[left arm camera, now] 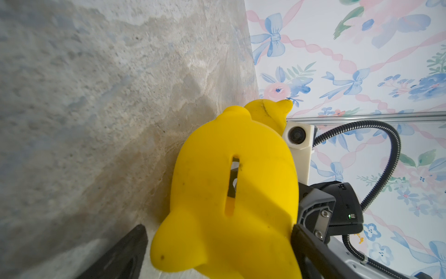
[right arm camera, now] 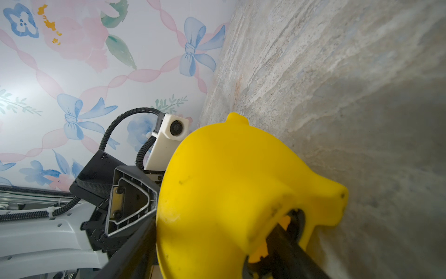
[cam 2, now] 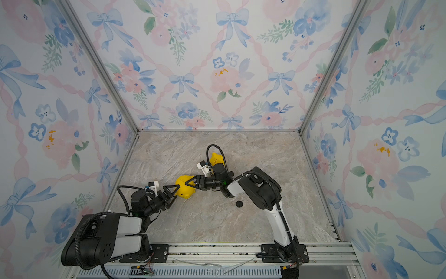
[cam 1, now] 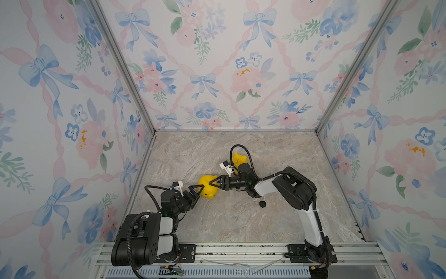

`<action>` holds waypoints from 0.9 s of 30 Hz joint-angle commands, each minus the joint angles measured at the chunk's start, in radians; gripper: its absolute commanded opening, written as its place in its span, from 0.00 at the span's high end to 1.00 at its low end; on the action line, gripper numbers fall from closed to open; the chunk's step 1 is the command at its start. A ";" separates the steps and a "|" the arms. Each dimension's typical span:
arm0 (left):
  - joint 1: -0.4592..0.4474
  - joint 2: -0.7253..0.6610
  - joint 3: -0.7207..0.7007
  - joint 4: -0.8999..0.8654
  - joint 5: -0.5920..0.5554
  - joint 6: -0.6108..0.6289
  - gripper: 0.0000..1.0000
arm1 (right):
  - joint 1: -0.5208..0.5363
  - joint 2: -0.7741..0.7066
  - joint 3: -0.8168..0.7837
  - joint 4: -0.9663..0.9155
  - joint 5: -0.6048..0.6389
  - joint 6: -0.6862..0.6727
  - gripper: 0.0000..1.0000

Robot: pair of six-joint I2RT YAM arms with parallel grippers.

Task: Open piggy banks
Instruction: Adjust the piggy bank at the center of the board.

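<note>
1. The first piggy bank (cam 1: pixel 208 189), bright yellow, is tipped on its side a little toward 9 o'clock from the middle of the table (cam 1: pixel 217 224). I cannot tell whether it rests on the surface.
2. Its coin slot (left arm camera: pixel 231 183) faces the left wrist camera. Its belly hole (right arm camera: pixel 303 225) faces the right wrist camera.
3. The right gripper (cam 1: pixel 213 184) reaches in from 3 o'clock and is clamped on the first piggy bank's shell. One finger (right arm camera: pixel 286 241) goes into the belly hole and the other finger (right arm camera: pixel 135 256) lies along the outside of the body.
4. The left gripper (cam 1: pixel 201 192) comes in from 8 o'clock with its jaws apart, one on each side of the first piggy bank. One finger (left arm camera: pixel 306 244) is against the body. A thin strip of table shows between the other finger (left arm camera: pixel 125 251) and the plastic.
5. The second piggy bank (cam 1: pixel 239 158) sits on the table toward 1 o'clock from the first, partly hidden behind the right arm's wrist.
6. A small black round plug (cam 1: pixel 262 204) lies alone on the table toward 4 o'clock from the first piggy bank, well apart from it.
7. Walls with a flower-and-bow pattern (cam 1: pixel 217 72) enclose the table at 9, 12 and 3 o'clock.
</note>
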 commanded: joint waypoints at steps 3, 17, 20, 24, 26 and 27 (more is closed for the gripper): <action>-0.002 -0.018 -0.068 -0.019 0.019 0.033 0.10 | -0.007 0.076 -0.015 -0.123 0.048 -0.002 0.27; -0.013 -0.042 -0.061 -0.014 0.021 0.033 0.22 | -0.012 0.073 -0.018 -0.112 0.044 0.005 0.27; -0.016 -0.058 -0.062 -0.020 0.019 0.029 0.25 | -0.017 0.066 -0.021 -0.095 0.038 0.010 0.27; -0.048 -0.091 -0.040 -0.107 -0.010 0.059 0.28 | -0.030 0.058 -0.036 -0.009 0.021 0.045 0.26; -0.065 -0.119 -0.027 -0.158 -0.027 0.074 0.29 | -0.035 0.050 -0.037 -0.001 0.016 0.046 0.26; -0.068 -0.131 -0.023 -0.185 -0.036 0.080 0.30 | -0.036 0.045 -0.039 0.002 0.014 0.045 0.26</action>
